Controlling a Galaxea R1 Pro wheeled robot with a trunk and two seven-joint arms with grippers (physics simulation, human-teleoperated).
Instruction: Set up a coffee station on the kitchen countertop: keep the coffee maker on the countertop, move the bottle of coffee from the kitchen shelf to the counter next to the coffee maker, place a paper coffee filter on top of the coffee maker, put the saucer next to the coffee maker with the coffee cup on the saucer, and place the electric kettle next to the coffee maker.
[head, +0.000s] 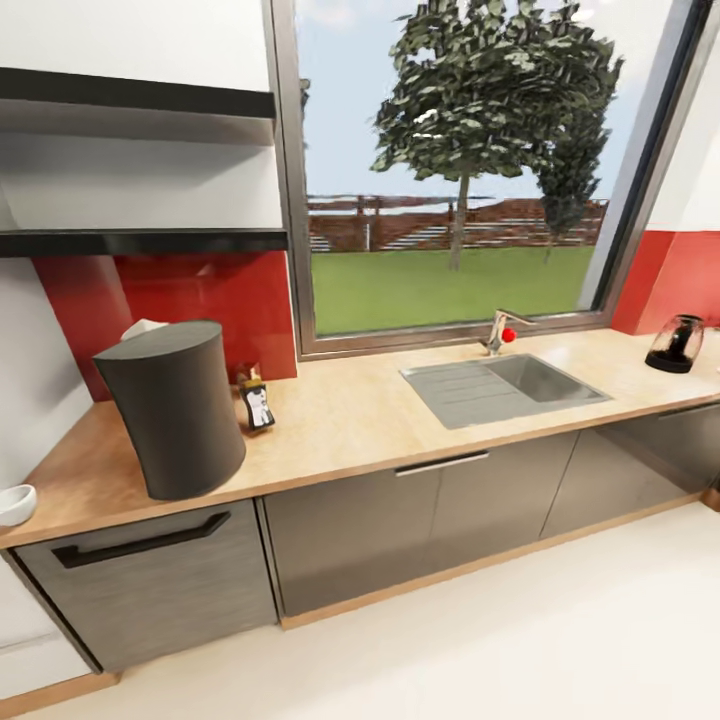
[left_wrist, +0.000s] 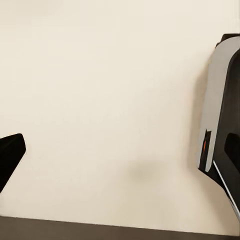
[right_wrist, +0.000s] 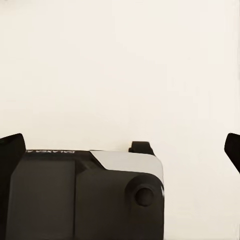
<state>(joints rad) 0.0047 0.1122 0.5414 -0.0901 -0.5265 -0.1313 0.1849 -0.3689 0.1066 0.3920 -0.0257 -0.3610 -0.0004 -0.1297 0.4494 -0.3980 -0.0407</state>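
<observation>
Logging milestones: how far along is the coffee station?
Done: coffee maker on the countertop, white filter apparently on top, coffee bottle beside it. In hand: nothing visible. Left: electric kettle sits far past the sink; white dish at the counter's end, cup unplaced.

Left gripper (left_wrist: 120, 150) hangs pointing down, jaws spread wide, one fingertip (left_wrist: 9, 155) showing at 9 o'clock. Right gripper (right_wrist: 120, 145) also points down, jaws wide apart, nothing between, above robot base (right_wrist: 85, 195).
</observation>
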